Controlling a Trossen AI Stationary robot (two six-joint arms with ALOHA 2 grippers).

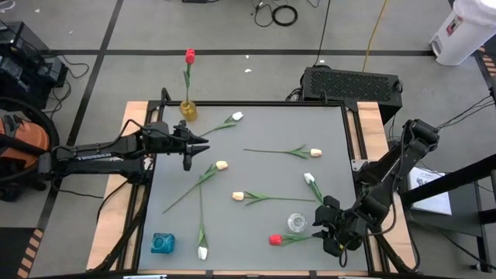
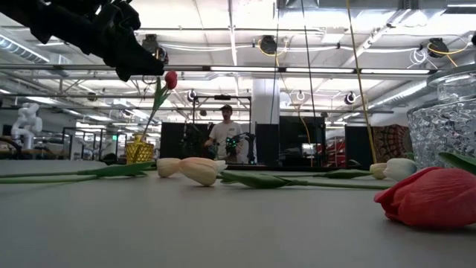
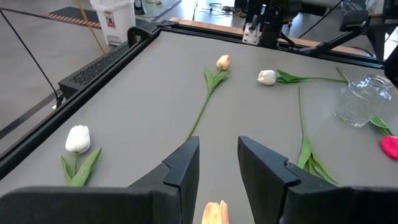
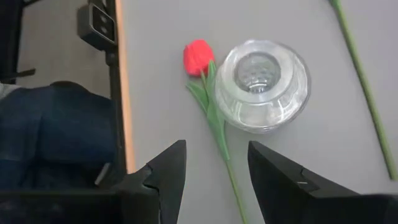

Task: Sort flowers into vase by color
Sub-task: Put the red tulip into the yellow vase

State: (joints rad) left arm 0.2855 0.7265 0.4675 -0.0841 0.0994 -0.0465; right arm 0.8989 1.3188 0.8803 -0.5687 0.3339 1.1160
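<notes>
Left gripper (image 1: pixel 203 145) hovers above grey surface (image 1: pixel 263 167) near yellow vase (image 1: pixel 188 110) holding one red tulip (image 1: pixel 190 56); jaws narrowly parted, empty. Right gripper (image 4: pixel 212 171) over red tulip lying (image 4: pixel 198 57) touching clear glass vase (image 4: pixel 262 84); jaws part open, empty. Six white and cream tulips (image 1: pixel 222 165) scattered across surface. Blue vase (image 1: pixel 162 243) at near-left corner.

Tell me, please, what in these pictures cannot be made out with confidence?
- Low view: the clear glass vase is cut off by the right edge.
- Left wrist view: the cream tulip below the left gripper is cut off by the bottom edge.
- High view: the blue vase is too small to show its contents.
- Right wrist view: the red tulip stem passes under the right gripper.
</notes>
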